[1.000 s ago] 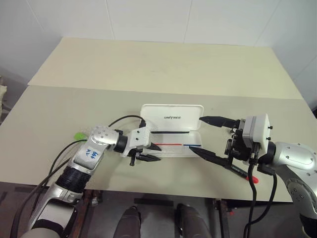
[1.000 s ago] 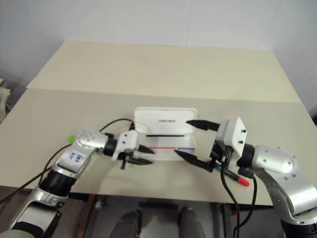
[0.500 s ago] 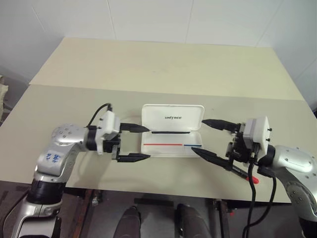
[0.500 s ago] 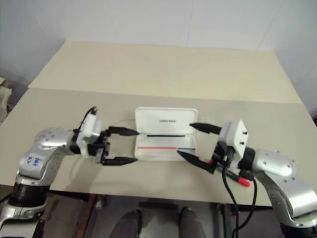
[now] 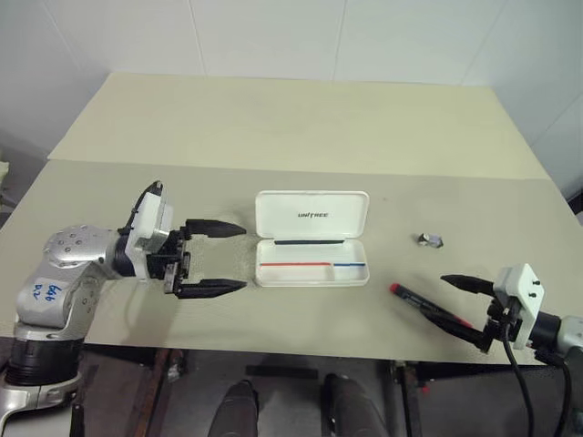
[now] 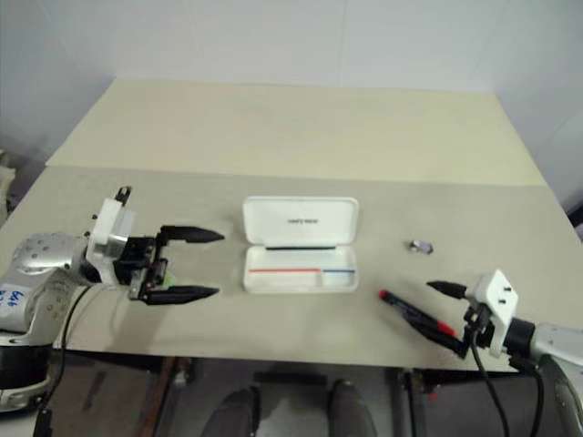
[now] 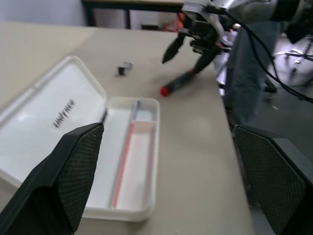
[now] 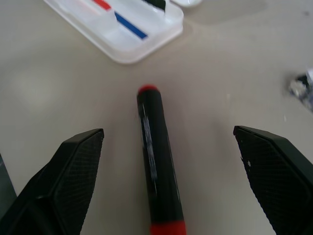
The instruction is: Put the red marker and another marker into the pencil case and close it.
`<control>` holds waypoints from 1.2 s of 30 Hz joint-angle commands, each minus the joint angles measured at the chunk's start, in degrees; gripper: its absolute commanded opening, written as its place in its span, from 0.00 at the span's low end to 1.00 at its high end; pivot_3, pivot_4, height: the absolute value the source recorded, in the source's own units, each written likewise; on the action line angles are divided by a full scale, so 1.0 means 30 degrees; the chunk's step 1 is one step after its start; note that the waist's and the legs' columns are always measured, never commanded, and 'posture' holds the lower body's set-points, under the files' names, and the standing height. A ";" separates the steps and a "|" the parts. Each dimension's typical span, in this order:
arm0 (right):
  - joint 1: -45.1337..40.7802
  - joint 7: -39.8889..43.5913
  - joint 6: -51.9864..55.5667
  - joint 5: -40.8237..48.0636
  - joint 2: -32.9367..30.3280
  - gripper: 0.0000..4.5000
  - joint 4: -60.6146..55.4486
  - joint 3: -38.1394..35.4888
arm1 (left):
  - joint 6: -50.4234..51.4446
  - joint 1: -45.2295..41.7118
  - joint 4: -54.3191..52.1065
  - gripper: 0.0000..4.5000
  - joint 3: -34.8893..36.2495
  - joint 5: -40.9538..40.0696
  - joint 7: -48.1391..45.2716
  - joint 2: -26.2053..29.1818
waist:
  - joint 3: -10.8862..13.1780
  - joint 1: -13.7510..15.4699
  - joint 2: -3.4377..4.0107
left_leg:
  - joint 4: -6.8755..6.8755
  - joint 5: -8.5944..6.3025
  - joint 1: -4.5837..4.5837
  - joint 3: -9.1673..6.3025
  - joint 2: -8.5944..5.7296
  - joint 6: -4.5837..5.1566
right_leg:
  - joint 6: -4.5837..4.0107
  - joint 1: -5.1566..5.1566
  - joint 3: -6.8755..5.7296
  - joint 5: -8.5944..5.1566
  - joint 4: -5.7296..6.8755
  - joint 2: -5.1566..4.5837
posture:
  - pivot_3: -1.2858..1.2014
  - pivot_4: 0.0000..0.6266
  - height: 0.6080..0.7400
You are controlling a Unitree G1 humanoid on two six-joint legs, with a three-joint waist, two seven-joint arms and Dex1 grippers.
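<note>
At mid-table, the pencil case lies open, lid up.
Right of it the red marker rests between the right gripper's spread fingers; left gripper gapes empty. Beige table, white walls.

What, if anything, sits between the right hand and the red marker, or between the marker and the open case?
Nothing visible. The right hand is open around the red marker, and only bare table separates it from the open pencil case. The small metal object lies off to the side.
</note>
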 commanded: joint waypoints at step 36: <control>-0.5524 0.0972 -0.1923 -0.1360 -0.0233 0.14 0.0402 0.2353 | -0.6440 -0.0016 0.4159 1.00 -0.0114 0.2528 -0.1498 0.0401 | -0.0017 -0.0034 -0.0022 | 0.0005 0.0014 0.0020 0.0020 0.0005 -0.0014 | 0.0007 -0.0006 0.0020 0.0022 0.0023 0.0003 | 0.52 0.24 1.00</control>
